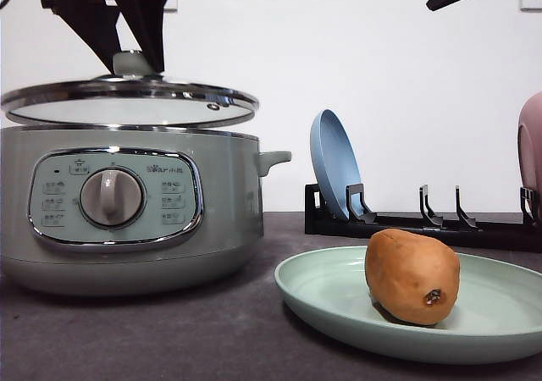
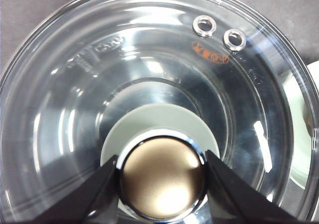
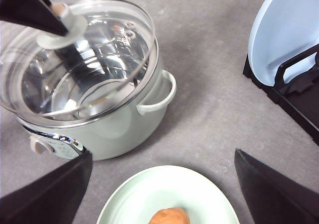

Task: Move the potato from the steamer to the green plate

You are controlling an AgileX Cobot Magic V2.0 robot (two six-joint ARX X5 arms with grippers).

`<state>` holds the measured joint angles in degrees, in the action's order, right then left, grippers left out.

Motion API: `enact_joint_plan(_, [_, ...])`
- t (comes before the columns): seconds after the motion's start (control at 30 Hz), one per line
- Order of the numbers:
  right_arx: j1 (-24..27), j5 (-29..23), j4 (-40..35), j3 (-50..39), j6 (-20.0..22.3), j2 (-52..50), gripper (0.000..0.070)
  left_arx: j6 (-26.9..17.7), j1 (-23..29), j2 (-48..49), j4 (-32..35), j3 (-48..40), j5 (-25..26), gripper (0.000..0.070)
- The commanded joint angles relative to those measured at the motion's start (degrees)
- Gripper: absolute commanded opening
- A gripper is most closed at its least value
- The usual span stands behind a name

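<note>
While lid hovers above steamer: left gripper clamps its knob
Potato: on green plate
Right gripper: spread wide

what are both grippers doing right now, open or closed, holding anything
Left gripper: closed on the knob of the glass lid, holding it just above the steamer.
Right gripper: open, empty, above the potato on the green plate.

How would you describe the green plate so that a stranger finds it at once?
Start from the big sage-green steamer on the dark table; the green plate lies flat just beside it, in front of the black rack. Unlike the blue plate, which stands upright in that rack, it is mint green and carries the potato.
</note>
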<state>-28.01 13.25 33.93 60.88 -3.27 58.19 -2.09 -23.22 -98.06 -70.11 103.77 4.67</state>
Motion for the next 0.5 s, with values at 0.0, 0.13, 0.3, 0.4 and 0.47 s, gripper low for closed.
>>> enact_joint_plan(0.0, [-0.2, -0.3, -0.4, 1.0, 0.3, 0.4, 0.0578, -0.5, -0.5, -0.9, 1.1, 1.6, 0.3, 0.0])
enact_joint_plan(0.13, [-0.2, -0.3, -0.3, 1.0, 0.3, 0.4, 0.0578, -0.5, -0.9, -1.4, 1.1, 1.6, 0.3, 0.0])
enact_joint_plan(0.3, [-0.2, -0.3, -0.1, 1.0, 0.5, 0.4, 0.0577, -0.5, -0.9, -1.4, 1.0, 1.6, -1.1, 0.0])
enact_joint_plan(0.4, [-0.2, -0.2, 0.1, 1.0, 0.5, 0.4, 0.0578, -0.5, -0.9, -1.4, 0.9, 1.6, -1.2, 0.0])
enact_joint_plan(0.47, [-0.2, -0.2, 0.1, 1.0, 0.5, 0.4, 0.0578, -0.5, -0.9, -1.4, 0.9, 1.6, -1.2, 0.0])
